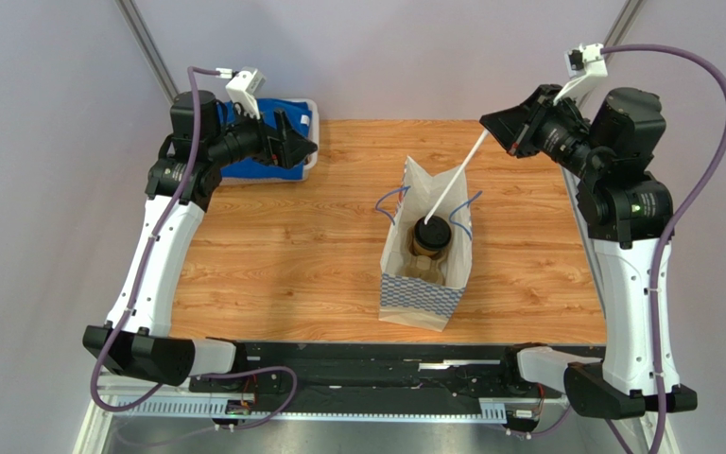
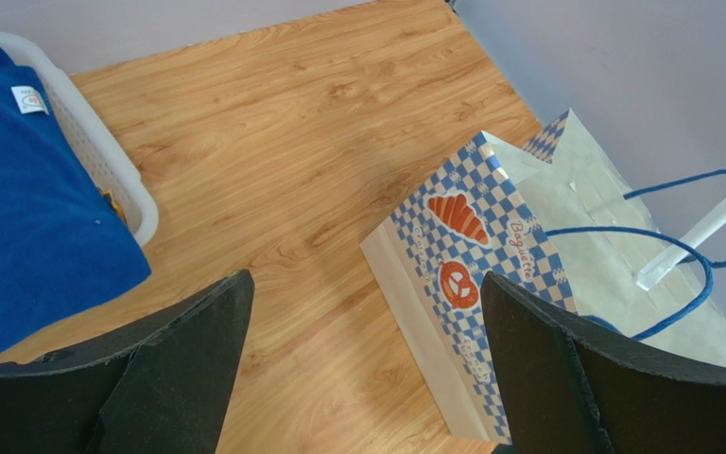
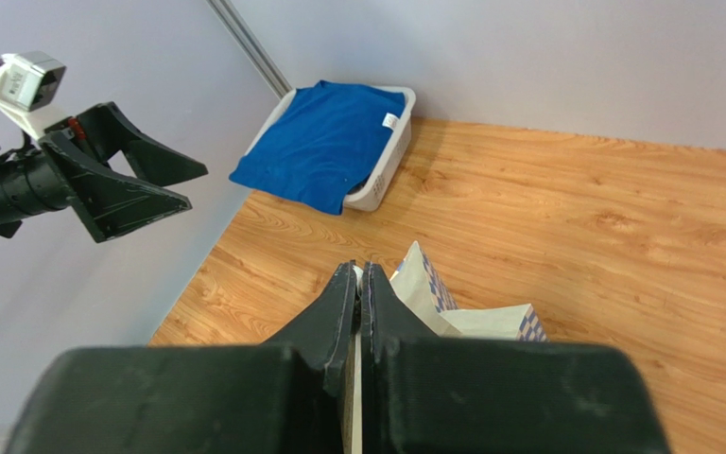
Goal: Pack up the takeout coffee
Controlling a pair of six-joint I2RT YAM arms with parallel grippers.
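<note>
Tan paper cup with the black lid, the takeout coffee (image 1: 431,234), already sits upright inside the checked paper bag (image 1: 423,305) at the middle of the wooden table (image 1: 272,255), so you can call the main placement done. The step in hand looks like adding the white straw (image 1: 458,174). The right gripper (image 1: 512,133) is pinched tight on the straw's upper end, above and behind the bag. The straw slants down through the bag mouth, its lower end at or just over the lid; you cannot tell from above whether it touches. In the right wrist view the jaws are pressed together with only a pale sliver between them. The left gripper (image 1: 306,148) is spread wide and carries nothing, hanging beside the white basket (image 1: 313,142) with the blue cloth (image 1: 247,171), well apart from the bag. Its wrist view shows the bag's printed side, the blue handles and the straw tip. Something brownish lies under the cup, too dim to name. For the next move you likely want the straw lowered further before letting go, so it drops inside and clears the rim and handles. Keep the push light, since the bag stands unsupported and could tip.
</note>
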